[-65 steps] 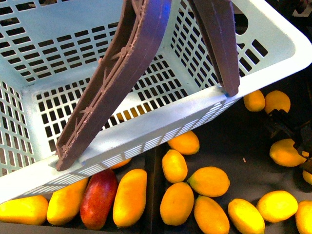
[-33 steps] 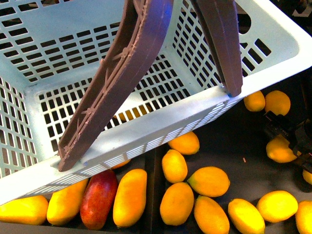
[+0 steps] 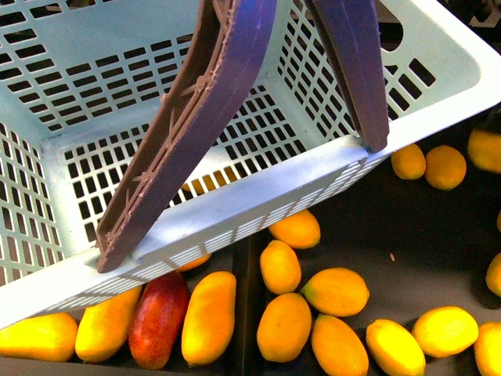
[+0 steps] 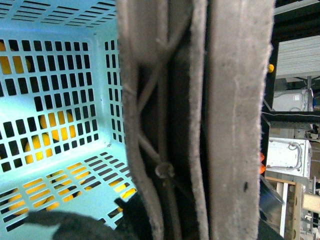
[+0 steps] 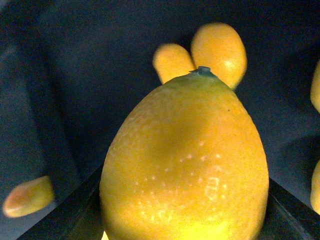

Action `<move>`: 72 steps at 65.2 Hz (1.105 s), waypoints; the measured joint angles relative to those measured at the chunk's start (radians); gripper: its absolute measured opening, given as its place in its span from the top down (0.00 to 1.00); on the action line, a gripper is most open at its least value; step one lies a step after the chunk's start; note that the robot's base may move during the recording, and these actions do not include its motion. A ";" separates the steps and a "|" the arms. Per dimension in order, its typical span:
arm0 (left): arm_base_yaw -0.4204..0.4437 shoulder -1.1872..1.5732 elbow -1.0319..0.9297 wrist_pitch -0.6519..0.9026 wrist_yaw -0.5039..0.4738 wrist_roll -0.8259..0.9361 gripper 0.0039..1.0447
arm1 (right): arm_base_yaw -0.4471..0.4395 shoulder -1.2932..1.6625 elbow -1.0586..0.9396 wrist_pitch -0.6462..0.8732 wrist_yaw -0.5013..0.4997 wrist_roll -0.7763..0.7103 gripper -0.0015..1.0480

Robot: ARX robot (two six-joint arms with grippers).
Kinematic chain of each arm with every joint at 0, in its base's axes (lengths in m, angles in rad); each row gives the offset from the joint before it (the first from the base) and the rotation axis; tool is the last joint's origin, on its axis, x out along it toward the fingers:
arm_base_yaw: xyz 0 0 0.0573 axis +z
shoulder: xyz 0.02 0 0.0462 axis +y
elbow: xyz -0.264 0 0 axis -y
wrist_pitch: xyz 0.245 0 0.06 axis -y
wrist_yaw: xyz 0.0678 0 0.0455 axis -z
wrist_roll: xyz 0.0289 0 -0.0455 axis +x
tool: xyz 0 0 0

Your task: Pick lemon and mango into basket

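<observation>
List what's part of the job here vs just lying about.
Job:
- basket
- lemon, filling the right wrist view
- mango, one of many on the dark surface

Lying about:
- dark red fruit, beside that mango
- white boxes, background of the left wrist view

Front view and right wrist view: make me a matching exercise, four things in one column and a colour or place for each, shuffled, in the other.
1 basket
2 handles
3 dark red fruit
4 lemon

A fills the right wrist view
B brownish-purple
C light teal
D lying beside a mango

Pairs: 1-C, 2-B, 3-D, 4-A
</observation>
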 joint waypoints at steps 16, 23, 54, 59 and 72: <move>0.000 0.000 0.000 0.000 -0.001 0.000 0.87 | 0.048 -0.396 -0.055 -0.021 -0.041 -0.088 0.38; 0.000 0.000 0.000 0.000 0.000 0.000 0.87 | 0.124 -0.507 -0.060 -0.028 -0.047 -0.097 0.38; 0.000 0.000 0.000 0.000 0.000 0.000 0.87 | 0.518 -0.467 -0.077 -0.011 0.033 -0.085 0.38; 0.000 0.000 0.000 0.000 0.000 0.000 0.87 | 0.536 -0.452 -0.080 -0.019 0.040 -0.085 0.32; 0.000 0.000 0.000 0.000 0.000 0.000 0.87 | 0.530 -0.436 -0.081 -0.026 0.054 -0.084 0.07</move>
